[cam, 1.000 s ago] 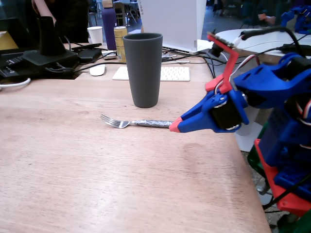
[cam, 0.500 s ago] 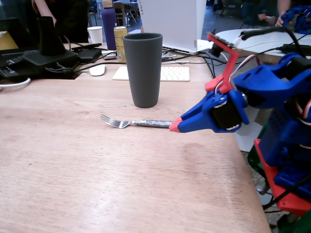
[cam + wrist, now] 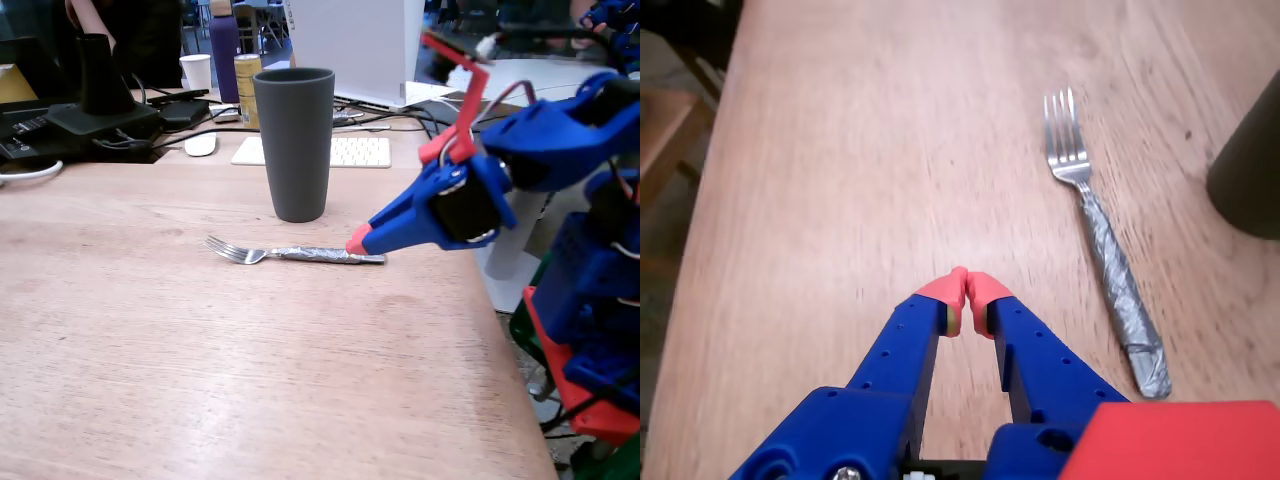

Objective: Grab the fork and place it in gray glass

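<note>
End effector (image 3: 964,290) (tips pressed together) above bare table (image 3: 150,340), beside fork (image 3: 1102,244), gray glass (image 3: 294,143) beyond.

Foil-handled fork (image 3: 290,253) lies flat just before the upright gray glass (image 3: 294,143)

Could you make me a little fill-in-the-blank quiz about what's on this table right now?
1. The fork lies flat on the wooden ____.
2. The gray glass stands ____ behind the fork.
3. The gripper has its red tips ____, holding nothing.
4. In the wrist view, the fork lies to the ____ of the gripper.

Missing words: table; upright; shut; right
</note>
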Tool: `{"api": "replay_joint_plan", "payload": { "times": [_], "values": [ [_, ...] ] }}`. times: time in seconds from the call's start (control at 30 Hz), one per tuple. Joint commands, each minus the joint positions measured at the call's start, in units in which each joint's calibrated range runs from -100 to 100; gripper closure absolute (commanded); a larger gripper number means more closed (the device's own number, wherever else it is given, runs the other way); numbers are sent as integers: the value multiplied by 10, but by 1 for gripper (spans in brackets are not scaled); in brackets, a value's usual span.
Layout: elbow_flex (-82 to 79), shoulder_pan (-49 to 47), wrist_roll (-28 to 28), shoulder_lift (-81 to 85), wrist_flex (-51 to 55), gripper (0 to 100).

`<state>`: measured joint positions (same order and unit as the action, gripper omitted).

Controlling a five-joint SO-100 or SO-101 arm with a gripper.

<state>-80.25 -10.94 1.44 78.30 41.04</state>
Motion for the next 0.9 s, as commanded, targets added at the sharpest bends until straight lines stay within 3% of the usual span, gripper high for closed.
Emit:
{"api": "replay_joint_plan", "payload": {
  "times": [0.0, 0.07, 0.27, 0.4, 0.63, 0.73, 0.8, 0.87],
  "values": [
    [189, 5, -1, -135, 3, 100],
    [282, 13, -1, -201, 28, 100],
    [593, 18, -9, -322, 339, 100],
    [779, 18, -18, -401, 481, 100],
    [819, 18, -109, -428, 490, 100],
    [820, 32, -118, -462, 485, 100],
    [820, 140, -118, -485, 484, 100],
    [820, 177, -130, -503, 483, 100]
  ]
}}
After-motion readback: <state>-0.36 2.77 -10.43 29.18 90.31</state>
